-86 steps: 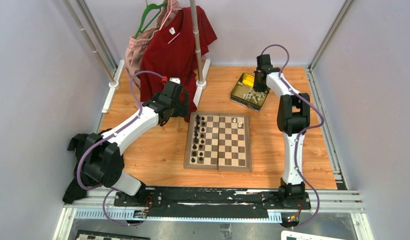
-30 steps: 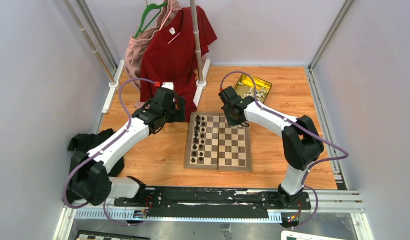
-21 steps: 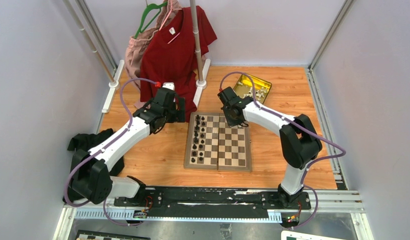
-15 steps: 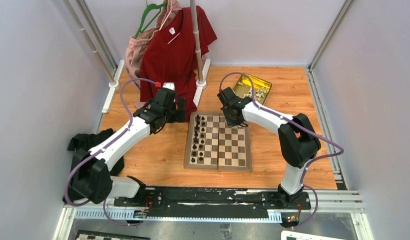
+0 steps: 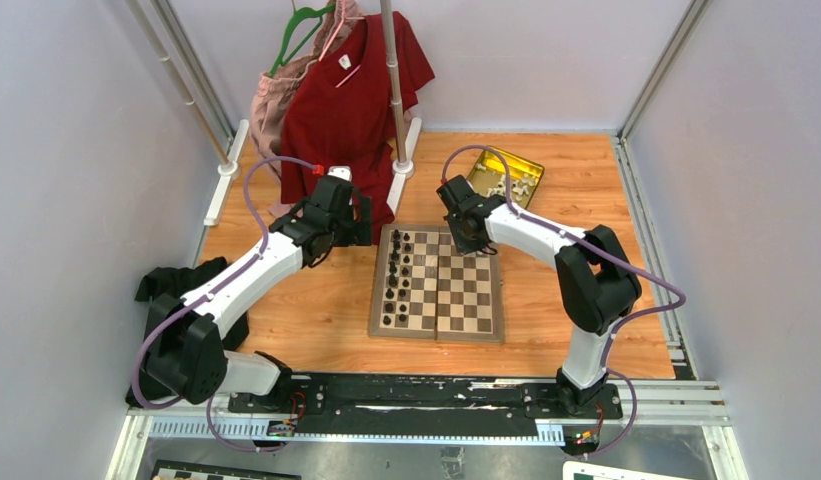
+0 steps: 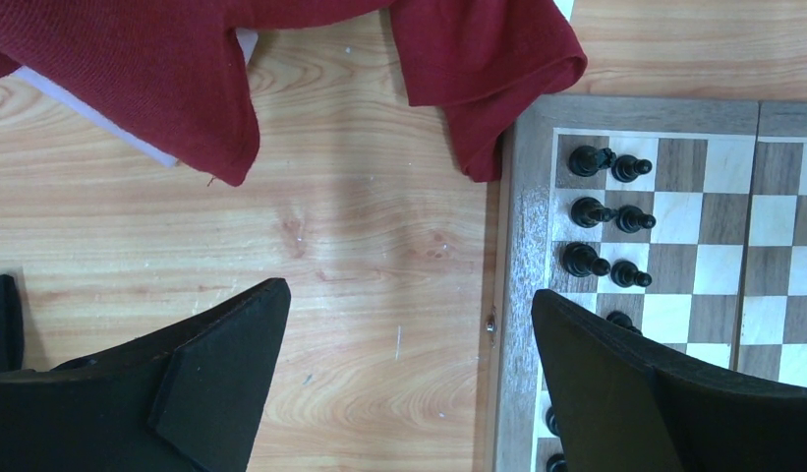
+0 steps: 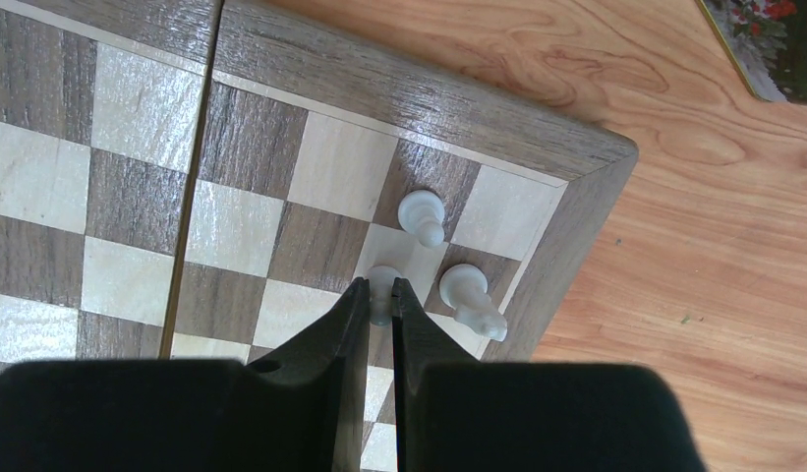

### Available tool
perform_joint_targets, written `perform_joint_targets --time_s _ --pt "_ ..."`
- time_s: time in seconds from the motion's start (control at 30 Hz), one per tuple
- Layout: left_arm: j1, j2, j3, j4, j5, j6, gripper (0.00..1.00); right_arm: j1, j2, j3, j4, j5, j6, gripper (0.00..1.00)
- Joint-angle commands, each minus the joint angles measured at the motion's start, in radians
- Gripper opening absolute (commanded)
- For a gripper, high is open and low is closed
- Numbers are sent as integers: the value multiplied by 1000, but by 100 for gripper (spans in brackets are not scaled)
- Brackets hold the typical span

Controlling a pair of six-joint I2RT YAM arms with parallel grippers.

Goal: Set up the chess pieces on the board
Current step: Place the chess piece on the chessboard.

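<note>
The board [image 5: 471, 300] lies mid-table, with black pieces [image 5: 396, 270] in two columns on its left side. My right gripper [image 5: 466, 228] is over the board's far right corner [image 7: 409, 98]. It [image 7: 380, 285] is shut on a small white chess piece [image 7: 383, 275], above a light square. Two more white pieces [image 7: 422, 214] [image 7: 470, 295] stand on the squares beside it. I cannot tell whether the held piece touches the board. My left gripper [image 5: 338, 215] [image 6: 409, 295] hangs open over bare table just left of the board's edge [image 6: 522, 197], holding nothing.
A gold tin [image 5: 508, 175] with more white pieces sits behind the board to the right. A red shirt [image 5: 351, 90] and a pink garment [image 5: 286, 90] hang on a rack pole [image 5: 391, 80] at the back; the shirt's hem [image 6: 478, 59] reaches the board's far left corner.
My right arm swung from the tin to the board's far right corner with a white piece. Over the last second both arms have hardly moved.
</note>
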Motion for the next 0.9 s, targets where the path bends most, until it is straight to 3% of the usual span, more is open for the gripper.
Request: perform_joint_targets --time_s 0.0,0.5,0.63,0.73,0.87 --pt "6 5 17 10 6 5 100 -17 7 -24 2 17 22 1" --pt "6 6 18 7 11 4 100 -27 8 -31 4 9 28 5" --pt "6 5 16 7 12 3 100 -27 3 -36 2 2 28 14" --pt "6 5 18 7 12 4 100 -26 1 -33 -1 -1 26 26" --pt "6 3 19 6 12 5 100 -25 -1 -24 -6 -5 24 30"
